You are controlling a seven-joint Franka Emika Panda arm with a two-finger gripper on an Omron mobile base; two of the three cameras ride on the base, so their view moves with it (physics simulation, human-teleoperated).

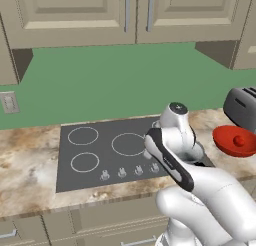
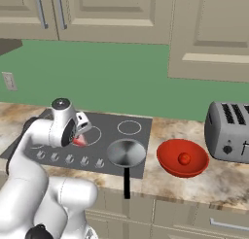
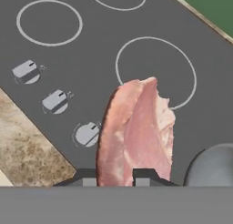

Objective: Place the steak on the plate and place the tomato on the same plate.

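We hold the steak in our gripper: in the hand view the two dark finger tips stand close together at the bottom with the meat pinched between them, and the pale pink slab hangs edge-on away from the camera. Below it lies the dark cooktop, with white burner rings and three grey knobs in a row to the steak's left. The steak hangs over the edge of one ring. A strip of marbled counter shows past the knobs, and the rounded grey side of the pan sits at the lower right, just beside the steak.

In the right base view we see our gripper over the cooktop, a little pink and red showing at its tip where the steak is. The small grey pan rests on the cooktop's right front corner, its black handle pointing out over the counter edge. To the right of the pan stands a deep red bowl with the tomato inside it. A grey toaster sits just right of the bowl.

In the left base view our arm hides the hand; the bowl with the tomato lies to the right of the cooktop, the toaster behind it. We cannot find the plate anywhere.
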